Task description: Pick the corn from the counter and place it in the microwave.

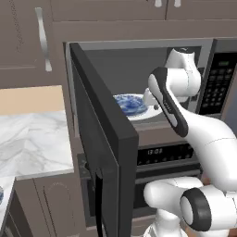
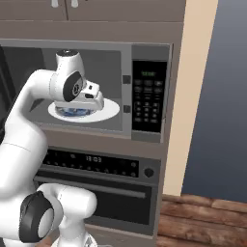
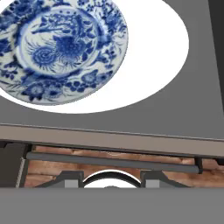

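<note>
The large built-in grey microwave fills the upper middle of the left base view, its dark glass door swung wide open toward the lower left of that frame, and its black keypad panel with green display stands at centre right of the right base view. Below it sits the dark oven with a digital clock. The white marble tabletop with grey veins lies at the left middle of the left base view, and no green ear shows on the part of it in frame. The white arm reaches into the cavity, its hand hanging over the white round turntable, on which rests a blue patterned plate in the upper left of the hand view. The two dark fingers stand apart at the bottom of the hand view with nothing visible between them, so they appear open and empty. The small green corn cannot be found on the plate, the turntable or the tabletop, so I cannot tell where it is. Judging by this, the placing step looks unfinished or has miscarried; the next move calls for finding the corn before reaching again.
</note>
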You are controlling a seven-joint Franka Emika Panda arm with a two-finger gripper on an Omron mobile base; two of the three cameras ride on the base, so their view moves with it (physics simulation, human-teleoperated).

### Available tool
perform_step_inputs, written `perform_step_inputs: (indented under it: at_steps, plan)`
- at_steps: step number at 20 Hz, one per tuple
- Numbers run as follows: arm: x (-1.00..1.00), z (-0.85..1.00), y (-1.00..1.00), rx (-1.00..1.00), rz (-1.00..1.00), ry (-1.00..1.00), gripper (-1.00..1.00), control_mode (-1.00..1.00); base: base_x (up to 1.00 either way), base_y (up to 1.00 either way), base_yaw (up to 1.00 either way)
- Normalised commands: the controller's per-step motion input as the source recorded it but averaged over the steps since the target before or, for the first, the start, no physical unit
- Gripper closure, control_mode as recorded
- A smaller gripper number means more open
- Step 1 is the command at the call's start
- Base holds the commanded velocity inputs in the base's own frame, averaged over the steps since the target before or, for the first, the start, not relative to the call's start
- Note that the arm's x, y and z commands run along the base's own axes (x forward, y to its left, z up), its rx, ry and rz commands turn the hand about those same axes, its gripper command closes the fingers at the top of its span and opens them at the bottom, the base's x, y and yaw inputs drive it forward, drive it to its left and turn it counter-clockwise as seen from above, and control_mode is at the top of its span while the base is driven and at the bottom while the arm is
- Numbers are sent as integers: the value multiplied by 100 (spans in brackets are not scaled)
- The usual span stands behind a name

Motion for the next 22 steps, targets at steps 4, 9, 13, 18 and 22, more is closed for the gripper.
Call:
perform_step_inputs:
  at_steps: [4, 9, 13, 18, 22]
  plan:
    - [0, 0, 0, 0, 0, 0, -100, 100, -41, -1, 0]
    - [0, 0, 0, 0, 0, 0, -100, 100, -100, -7, 0]
    - [0, 0, 0, 0, 0, 0, -100, 100, -100, -13, 0]
    - [0, 0, 0, 0, 0, 0, -100, 100, -72, -19, 7]
    - [0, 0, 0, 0, 0, 0, -100, 100, -84, -31, 54]
